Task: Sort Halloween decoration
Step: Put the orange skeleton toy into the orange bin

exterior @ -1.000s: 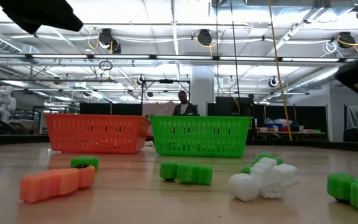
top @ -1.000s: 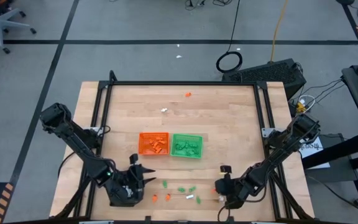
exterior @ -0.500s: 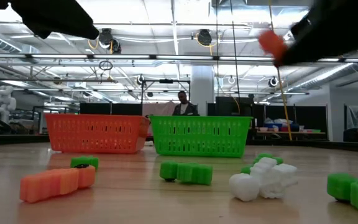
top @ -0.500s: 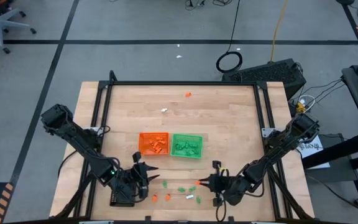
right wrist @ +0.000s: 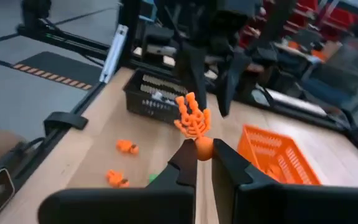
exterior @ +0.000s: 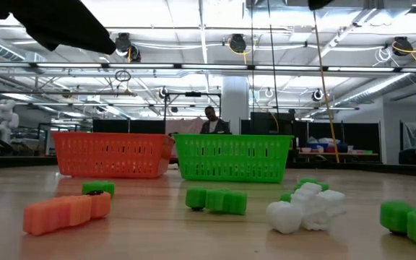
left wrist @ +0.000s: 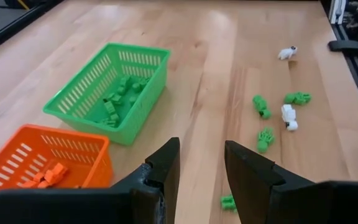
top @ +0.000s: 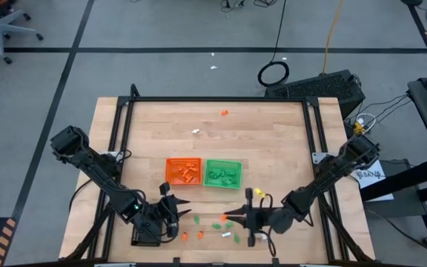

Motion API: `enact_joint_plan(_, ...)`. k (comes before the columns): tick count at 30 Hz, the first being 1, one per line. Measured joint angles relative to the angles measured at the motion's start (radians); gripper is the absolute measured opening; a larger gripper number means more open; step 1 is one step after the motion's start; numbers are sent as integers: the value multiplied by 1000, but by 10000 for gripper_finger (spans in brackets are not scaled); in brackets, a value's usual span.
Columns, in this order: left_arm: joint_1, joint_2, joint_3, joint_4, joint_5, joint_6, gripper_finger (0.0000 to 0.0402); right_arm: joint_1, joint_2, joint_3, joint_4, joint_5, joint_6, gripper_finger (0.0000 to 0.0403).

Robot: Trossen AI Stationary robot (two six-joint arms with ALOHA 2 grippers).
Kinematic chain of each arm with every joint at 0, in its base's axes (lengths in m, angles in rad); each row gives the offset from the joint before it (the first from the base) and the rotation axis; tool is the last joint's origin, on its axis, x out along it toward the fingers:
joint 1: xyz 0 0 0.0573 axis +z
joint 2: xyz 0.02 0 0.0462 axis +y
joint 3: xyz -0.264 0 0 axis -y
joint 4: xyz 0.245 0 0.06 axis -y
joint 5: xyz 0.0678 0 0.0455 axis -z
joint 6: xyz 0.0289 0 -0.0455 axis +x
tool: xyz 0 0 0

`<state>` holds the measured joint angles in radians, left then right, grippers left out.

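Wooden table point(top: 273, 148), orange basket point(top: 183, 171) beside green basket point(top: 223, 173), right gripper point(right wrist: 202, 152) pinching orange skeleton hand point(right wrist: 192, 118), left gripper point(left wrist: 201, 163) half-parted, empty, green trinkets point(left wrist: 263, 107) scattered ahead.

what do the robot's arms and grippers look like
Both arms are dark, slender jointed links running from bases at the table's side edges. The left gripper has two thick, matte black, wedge-shaped fingers; the right gripper has the same black tapered fingers. A small green light glows on the left arm's wrist.

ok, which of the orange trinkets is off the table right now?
The orange skeleton hand pinched in the right claw, held up in the air. The other loose orange pieces lie flat on the table.
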<state>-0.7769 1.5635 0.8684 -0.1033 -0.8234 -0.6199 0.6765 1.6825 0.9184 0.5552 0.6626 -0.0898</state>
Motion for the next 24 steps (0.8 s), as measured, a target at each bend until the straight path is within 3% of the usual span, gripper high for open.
enact_joint_plan(6,-2,0,0,22,4,6,125,-52,0,0,64,-60,-84,4)
enact_joint_plan(14,-4,0,0,26,5,30,125,-116,6,0,220,-271,-107,4)
enact_joint_plan(24,-2,0,0,99,4,130,125,-157,105,0,436,-275,-104,4)
